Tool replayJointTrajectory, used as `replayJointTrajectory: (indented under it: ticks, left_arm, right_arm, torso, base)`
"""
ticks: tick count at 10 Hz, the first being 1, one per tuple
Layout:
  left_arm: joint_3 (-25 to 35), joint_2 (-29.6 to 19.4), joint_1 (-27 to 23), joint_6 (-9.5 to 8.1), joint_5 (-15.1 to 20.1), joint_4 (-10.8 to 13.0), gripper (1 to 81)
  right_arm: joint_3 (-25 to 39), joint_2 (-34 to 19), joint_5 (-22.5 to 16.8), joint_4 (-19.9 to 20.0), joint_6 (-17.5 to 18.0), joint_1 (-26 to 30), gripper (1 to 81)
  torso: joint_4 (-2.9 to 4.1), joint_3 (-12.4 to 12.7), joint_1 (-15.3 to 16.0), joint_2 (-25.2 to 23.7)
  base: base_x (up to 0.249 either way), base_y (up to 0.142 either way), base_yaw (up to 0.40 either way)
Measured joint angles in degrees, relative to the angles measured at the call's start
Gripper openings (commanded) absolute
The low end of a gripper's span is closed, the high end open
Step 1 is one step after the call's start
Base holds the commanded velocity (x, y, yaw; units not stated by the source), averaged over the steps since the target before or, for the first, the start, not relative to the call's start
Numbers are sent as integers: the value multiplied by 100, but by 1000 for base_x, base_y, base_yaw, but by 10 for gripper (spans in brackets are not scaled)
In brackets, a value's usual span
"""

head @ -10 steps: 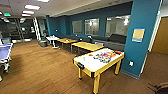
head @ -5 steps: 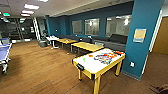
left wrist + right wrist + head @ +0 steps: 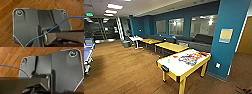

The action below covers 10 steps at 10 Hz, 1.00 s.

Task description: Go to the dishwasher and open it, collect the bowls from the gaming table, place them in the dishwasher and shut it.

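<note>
You're looking across a wood floor [image 3: 121, 67] at a game table [image 3: 184, 63] with yellow legs, standing right of centre beside a teal pillar [image 3: 229, 35]. Its long axis runs from the near left corner away toward the pillar. On its white surface lie blurred colourful things; whether any are bowls, you cannot tell. Yellow tables [image 3: 171, 46] stand further back. Whether either hand is apart or together, you cannot tell.

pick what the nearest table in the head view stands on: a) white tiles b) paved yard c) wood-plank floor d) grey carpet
c, the yellow-legged table with the white top stands on a brown wood-plank floor, next to the teal pillar.
</note>
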Motion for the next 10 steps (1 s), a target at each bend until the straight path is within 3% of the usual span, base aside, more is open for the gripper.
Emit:
replayJointTrajectory:
  ticks: [10]
  left_arm:
    - [2, -6, 0, 0, 1, 0, 811]
  right_arm:
    - [-2, 11, -2, 0, -1, 0, 811]
  torso:
    - [0, 0, 0, 0]
  base:
    - [133, 72, 0]
